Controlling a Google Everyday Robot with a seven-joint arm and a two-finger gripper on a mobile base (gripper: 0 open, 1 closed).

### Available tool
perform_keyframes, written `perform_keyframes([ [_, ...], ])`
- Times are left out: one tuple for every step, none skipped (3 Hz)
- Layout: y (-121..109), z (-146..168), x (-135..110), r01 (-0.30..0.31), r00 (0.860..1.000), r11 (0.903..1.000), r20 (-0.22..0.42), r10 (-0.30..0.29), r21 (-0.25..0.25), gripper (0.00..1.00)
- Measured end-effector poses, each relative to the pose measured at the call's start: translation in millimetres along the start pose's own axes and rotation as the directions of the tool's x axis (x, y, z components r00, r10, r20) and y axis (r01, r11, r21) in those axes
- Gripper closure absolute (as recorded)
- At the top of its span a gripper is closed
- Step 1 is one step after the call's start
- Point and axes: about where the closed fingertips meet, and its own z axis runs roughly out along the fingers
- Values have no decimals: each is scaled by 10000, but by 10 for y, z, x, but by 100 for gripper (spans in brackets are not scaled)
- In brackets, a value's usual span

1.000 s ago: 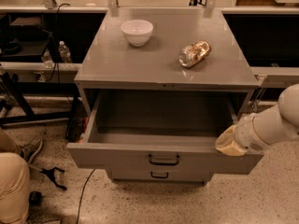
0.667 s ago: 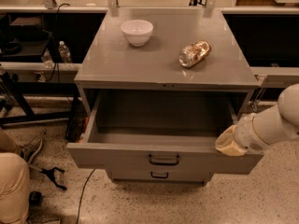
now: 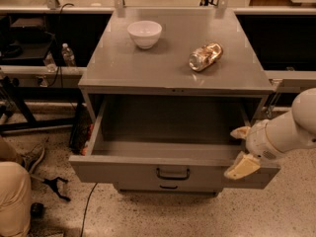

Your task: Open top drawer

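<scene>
The top drawer (image 3: 123, 168) of the grey metal cabinet stands pulled far out. Its deep box is empty and its dark loop handle (image 3: 173, 174) sits at the centre of the front. My gripper (image 3: 241, 149) is at the right end of the drawer front, on a white arm that comes in from the right. One cream fingertip (image 3: 240, 132) is over the drawer's right inner corner and the other is in front of the drawer's face. They stand apart, and I cannot tell whether they touch the drawer.
A white bowl (image 3: 144, 33) and a crumpled shiny can (image 3: 205, 56) lie on the cabinet top (image 3: 173, 68). A lower drawer handle (image 3: 169, 186) shows under the open drawer. A person's leg (image 3: 12, 194) and a cable are on the floor at left.
</scene>
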Motion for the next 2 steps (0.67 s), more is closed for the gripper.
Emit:
perform_keyframes([
  [0, 0, 0, 0, 10000, 10000, 0, 0, 0, 0],
  [-76, -466, -31, 197, 9996, 9942, -197, -177, 1057, 0],
])
